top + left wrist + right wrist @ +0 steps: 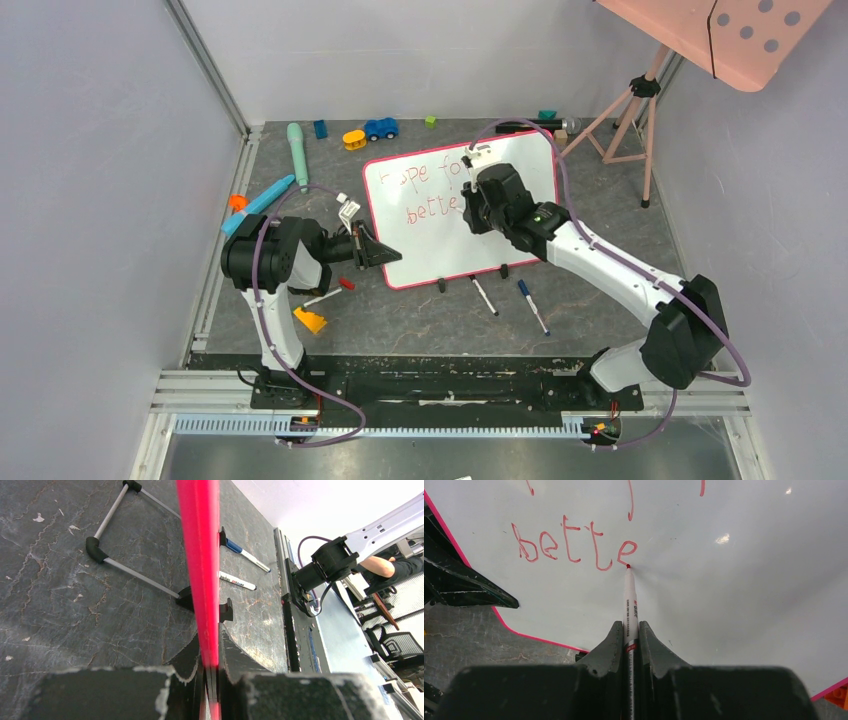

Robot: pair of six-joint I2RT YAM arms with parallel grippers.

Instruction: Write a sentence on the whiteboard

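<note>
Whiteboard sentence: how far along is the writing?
Done: a top line and "bette" of the sentence on the whiteboard. In hand: right gripper holds the marker, tip at the last e; left gripper clamps the board's edge. Left: finish that word and whatever follows.

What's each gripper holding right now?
Left gripper: shut on the whiteboard edge.
Right gripper: shut on the marker, tip touching the whiteboard.

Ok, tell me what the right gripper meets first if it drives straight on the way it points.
The whiteboard: the marker clamped in the right gripper seems to touch it, tip first.
</note>
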